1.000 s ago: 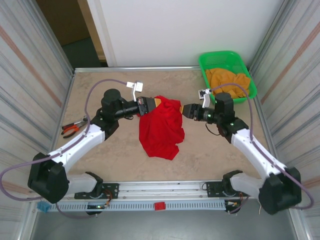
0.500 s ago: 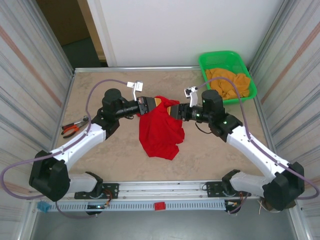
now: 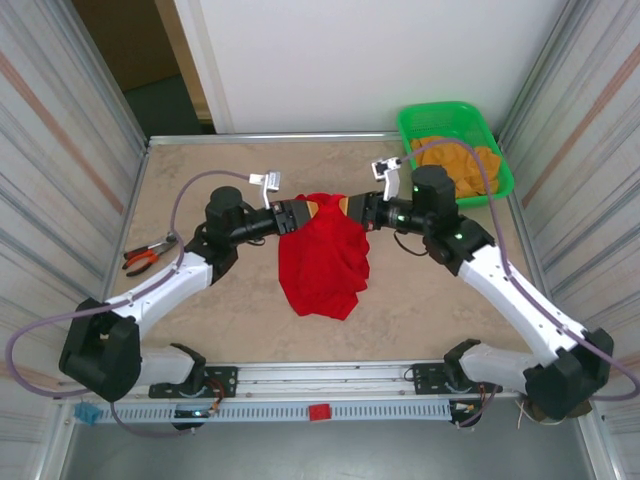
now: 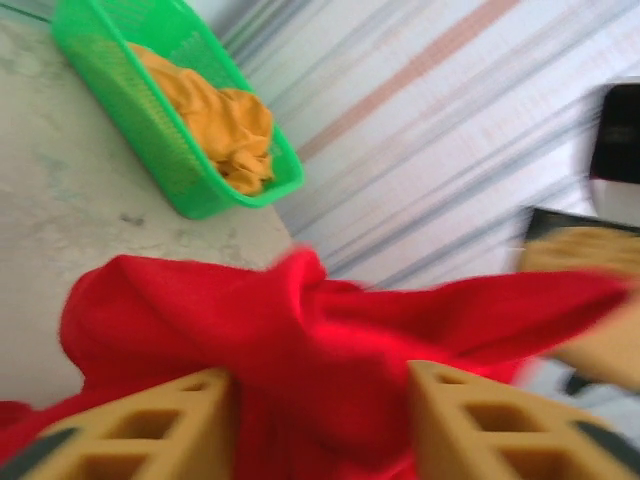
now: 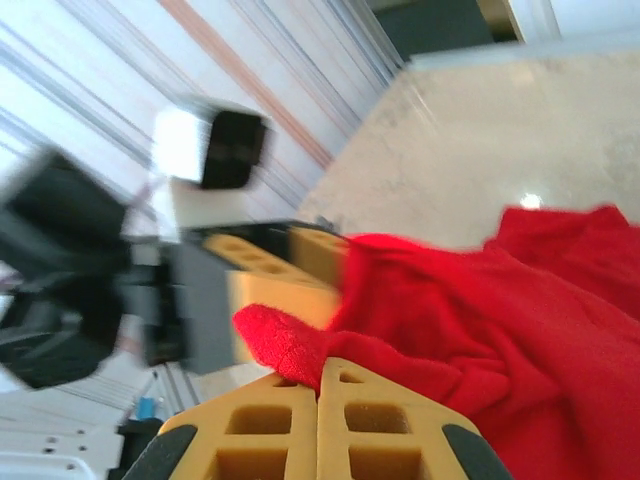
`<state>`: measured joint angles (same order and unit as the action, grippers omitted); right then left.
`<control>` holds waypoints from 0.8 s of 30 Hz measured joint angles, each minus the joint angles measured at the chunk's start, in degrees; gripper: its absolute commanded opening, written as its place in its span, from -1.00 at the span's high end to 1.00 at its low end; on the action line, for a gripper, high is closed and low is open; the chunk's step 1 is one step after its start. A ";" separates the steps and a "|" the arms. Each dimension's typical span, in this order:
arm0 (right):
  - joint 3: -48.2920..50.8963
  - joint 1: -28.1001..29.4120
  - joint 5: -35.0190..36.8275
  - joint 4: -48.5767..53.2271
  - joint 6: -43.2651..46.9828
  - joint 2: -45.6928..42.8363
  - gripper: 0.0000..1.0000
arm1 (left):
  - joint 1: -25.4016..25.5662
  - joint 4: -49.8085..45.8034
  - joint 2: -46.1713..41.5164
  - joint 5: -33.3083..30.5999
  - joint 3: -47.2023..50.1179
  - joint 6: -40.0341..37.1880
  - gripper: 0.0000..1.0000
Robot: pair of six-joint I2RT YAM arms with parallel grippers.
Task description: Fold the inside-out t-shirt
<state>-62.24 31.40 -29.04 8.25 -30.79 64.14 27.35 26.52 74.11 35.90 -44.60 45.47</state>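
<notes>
Where the two arms meet over the middle of the bench (image 3: 200, 175), the red t-shirt (image 3: 322, 262) hangs bunched between them, its top edge lifted and the rest trailing down in a crumpled heap towards the near side of the bench. The right pincer (image 3: 352, 207) comes in from the right at the shirt's upper edge. From its own wrist camera the right pincer (image 5: 320, 372) has its two yellow fingers pressed together, with a fold of the red t-shirt (image 5: 480, 310) nipped at their tips. The left pincer (image 3: 303, 213) faces it from the other side, right up against the same top edge. Seen from the left wrist, the left pincer (image 4: 318, 395) has its fingers standing well apart, and the t-shirt (image 4: 300, 320) bulges loosely through the gap between them rather than being squeezed. The two pincers sit close together, almost nose to nose. Off in the far right corner a green basket (image 3: 412, 128) holds an orange cloth (image 3: 458, 160). A pair of red-handled pliers (image 3: 148, 254) lies near the left edge of the bench.
</notes>
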 measured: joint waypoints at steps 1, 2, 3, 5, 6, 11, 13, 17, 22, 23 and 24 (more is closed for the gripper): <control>-0.68 -0.07 -0.52 -0.02 0.00 -1.55 1.00 | -0.66 0.09 0.24 -0.50 0.68 0.04 -0.13; -1.22 -0.28 -1.05 -0.11 0.02 -2.69 1.00 | -1.27 -0.13 0.35 -0.94 1.27 -0.04 -0.17; -1.68 -0.55 -1.51 -0.31 0.02 -3.56 1.00 | -1.68 -0.70 0.35 -1.25 1.53 -0.20 -0.19; -1.92 -1.66 -2.82 -1.11 0.00 -4.61 1.00 | -2.01 -2.40 -0.24 -1.77 1.57 -0.98 -0.25; -1.88 -2.45 -3.69 -1.46 -0.04 -4.61 1.00 | -1.88 -3.85 -1.09 -2.14 1.57 -1.92 -0.29; 0.00 -5.57 -9.16 -3.76 -0.17 -2.97 1.00 | 0.87 -13.70 -7.80 -5.62 -1.75 -8.07 -0.41; 0.02 -5.66 -11.08 -3.74 -0.02 -2.27 1.00 | 1.38 -14.95 -9.03 -6.01 -4.00 -9.31 -0.43; 0.68 -5.66 -12.76 -3.93 0.00 -2.19 1.00 | 1.97 -15.13 -7.74 -6.10 -8.20 -9.75 -0.44; 2.93 -5.66 -12.72 -4.33 -0.04 -2.14 1.00 | 6.58 -13.57 -1.62 -6.01 -10.47 -9.79 -0.45; 3.26 -5.66 -12.61 -4.33 -0.04 -2.10 1.00 | 7.41 -13.42 -0.66 -5.97 -10.47 -9.84 -0.45; 3.63 -5.66 -12.61 -4.35 -0.04 -1.99 1.00 | 8.33 -13.33 0.42 -5.95 -10.47 -9.88 -0.45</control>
<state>-58.61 25.74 -41.65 3.90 -30.83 62.15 35.68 13.19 74.52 29.95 -55.07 35.59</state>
